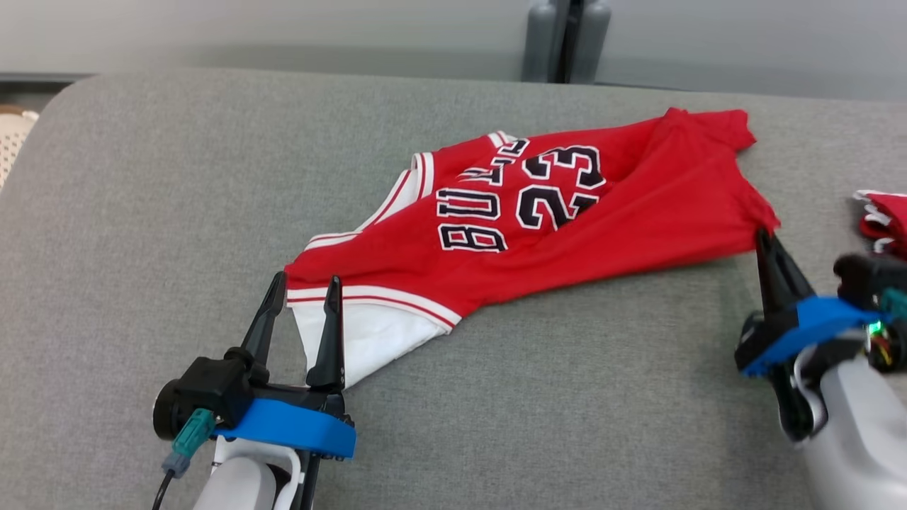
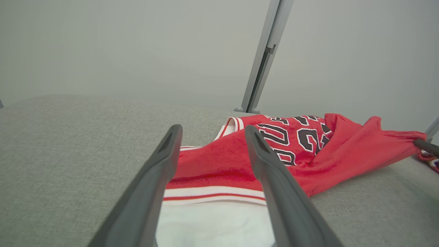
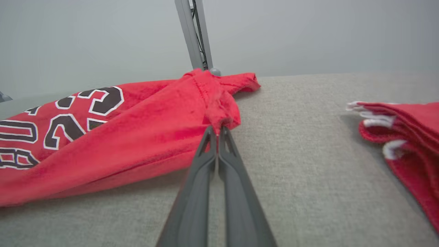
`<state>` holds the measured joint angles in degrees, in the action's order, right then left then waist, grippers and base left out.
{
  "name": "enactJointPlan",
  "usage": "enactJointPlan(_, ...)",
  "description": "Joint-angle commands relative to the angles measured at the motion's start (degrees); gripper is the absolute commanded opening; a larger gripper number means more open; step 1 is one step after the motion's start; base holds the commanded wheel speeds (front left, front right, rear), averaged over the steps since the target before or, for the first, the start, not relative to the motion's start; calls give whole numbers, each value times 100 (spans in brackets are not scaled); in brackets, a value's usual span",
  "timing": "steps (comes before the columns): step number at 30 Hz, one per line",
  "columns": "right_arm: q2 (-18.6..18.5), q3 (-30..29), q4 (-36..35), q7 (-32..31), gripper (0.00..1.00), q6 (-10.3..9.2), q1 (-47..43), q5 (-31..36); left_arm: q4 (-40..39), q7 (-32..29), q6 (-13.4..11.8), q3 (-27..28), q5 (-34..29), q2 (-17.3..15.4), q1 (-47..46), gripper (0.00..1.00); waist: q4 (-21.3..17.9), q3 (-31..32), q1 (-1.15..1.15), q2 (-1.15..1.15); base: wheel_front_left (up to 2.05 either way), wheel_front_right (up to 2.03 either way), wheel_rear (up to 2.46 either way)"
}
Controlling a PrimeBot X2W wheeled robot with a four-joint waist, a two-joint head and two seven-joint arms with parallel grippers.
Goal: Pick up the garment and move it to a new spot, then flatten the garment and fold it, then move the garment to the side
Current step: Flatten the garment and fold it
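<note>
the jersey (image 1: pixel 538 227) lies spread across the middle of the table (image 1: pixel 177 212). the left gripper (image 1: pixel 305 283) sits at its near left corner, the right gripper (image 1: pixel 764 237) at its right edge. a folded cloth (image 1: pixel 882 216) lies further right; a post (image 1: pixel 567 39) stands behind the table.

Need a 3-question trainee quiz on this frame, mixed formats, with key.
1. True or false: the right gripper is shut on an edge of the jersey.
2. Pick one. The left gripper is: A) open at the jersey's white-trimmed end; B) shut on the printed number; C) raised high with the jersey hanging from it.
3. Short answer: what lies on the grey surface to the robot's right of the jersey?

Key: 1 true. 2 A. 3 a second red garment with white trim.
</note>
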<state>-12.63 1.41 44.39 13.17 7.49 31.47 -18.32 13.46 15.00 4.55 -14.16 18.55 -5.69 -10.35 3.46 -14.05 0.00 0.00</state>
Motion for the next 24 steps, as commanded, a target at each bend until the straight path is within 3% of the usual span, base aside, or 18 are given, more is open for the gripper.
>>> enactJointPlan(1, 83, -119, -202, 38, 0, 1, -392, -82, -7, 7, -29, 4, 7, -59, 69, 100, -125, 181, 0, 0, 0, 0, 0)
enactJointPlan(7, 418, -611, -761, -32, 2, 1, -1389, -88, -90, -76, -61, 71, 89, -154, 203, 100, -223, 382, 0, 0, 0, 0, 0)
enactJointPlan(8, 471, -686, -797, -35, 12, 1, -1483, -35, -102, -79, -67, 80, 104, -170, 218, 100, -229, 398, 0, 0, 0, 0, 0)
enactJointPlan(9, 547, -759, -828, -37, 28, 1, -1566, -18, -105, -93, -80, 90, 111, -181, 245, 100, -235, 416, 0, 0, 0, 0, 0)
enactJointPlan(10, 547, -759, -828, -37, 28, 1, -1566, -18, -105, -93, -80, 90, 111, -181, 245, 100, -235, 416, 0, 0, 0, 0, 0)
enactJointPlan(11, 642, -935, -890, 2, 100, 1, -1707, 95, -69, -111, -86, 113, 162, -200, 310, 100, -247, 458, 0, 0, 0, 0, 0)
enactJointPlan(24, 949, -1189, -1792, 114, 100, 1, -2072, 801, 491, -317, -42, 109, 322, -322, 284, 100, -379, 661, 0, 0, 0, 0, 0)
